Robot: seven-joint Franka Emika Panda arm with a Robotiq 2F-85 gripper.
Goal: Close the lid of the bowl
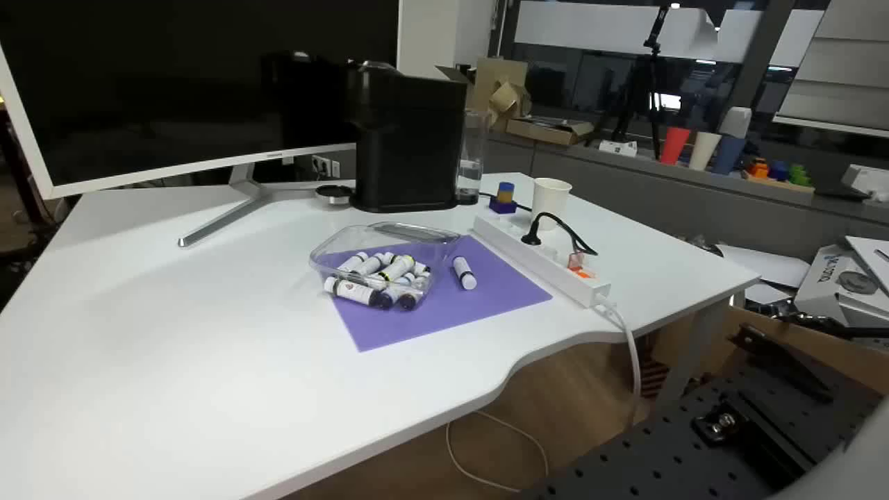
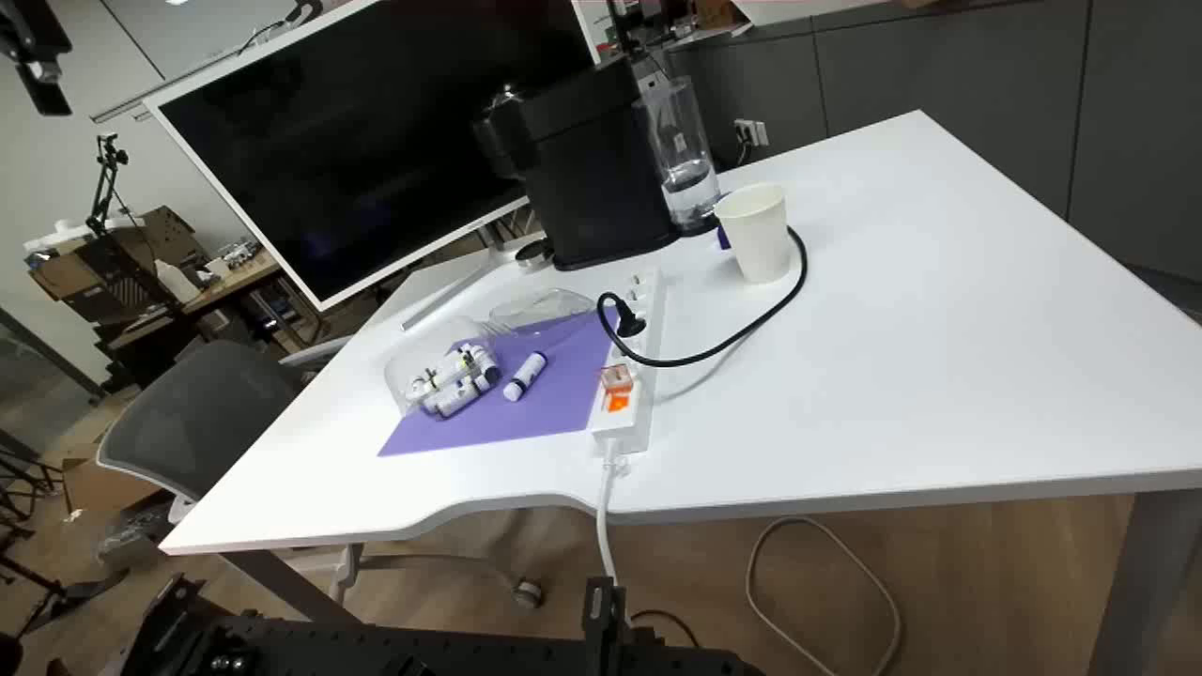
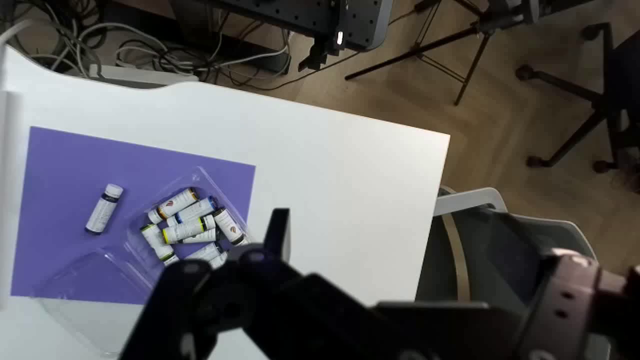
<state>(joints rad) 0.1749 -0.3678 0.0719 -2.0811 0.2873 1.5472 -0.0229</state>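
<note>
Zero grip from wide-apart, empty jaws. Looking at a clear bowl [image 3: 196, 178] heaped with bottles [image 3: 182, 230], straddling one edge of the purple sheet [image 3: 60, 170], with the open lid [image 3: 95, 310] across another. Probably easy to misjudge that see-through lid, pinch badly and tip the lot.

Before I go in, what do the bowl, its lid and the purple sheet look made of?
Bowl and lid: probably thin, glossy plastic; both are see-through with bright glints along the edges. Purple sheet: matte, evenly coloured, lying flat; perhaps paper, card or foam.
</note>
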